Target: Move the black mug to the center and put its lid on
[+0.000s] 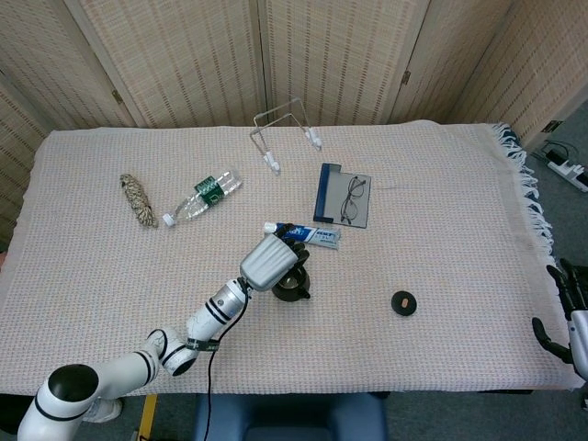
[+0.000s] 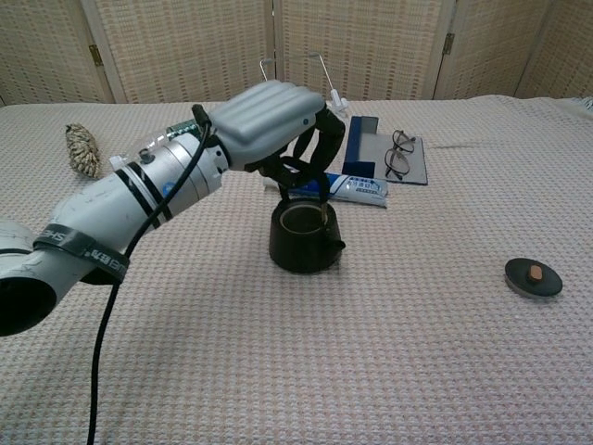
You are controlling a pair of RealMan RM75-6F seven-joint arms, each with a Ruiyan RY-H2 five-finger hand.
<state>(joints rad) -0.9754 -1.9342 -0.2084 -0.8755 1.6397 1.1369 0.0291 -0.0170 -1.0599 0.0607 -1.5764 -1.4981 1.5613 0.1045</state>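
The black mug stands upright near the middle of the table, just in front of the toothpaste tube; in the head view the mug is partly hidden under the hand. My left hand reaches over it from the left and grips its handle, fingers above the open top; the same hand shows in the head view. The round black lid with a small knob lies flat to the right, also seen as the lid. My right hand hangs off the table's right edge, fingers apart, holding nothing.
A toothpaste tube lies right behind the mug. Glasses on a blue case, a wire stand, a water bottle and a rope bundle sit further back. The cloth's fringed edge is at the right.
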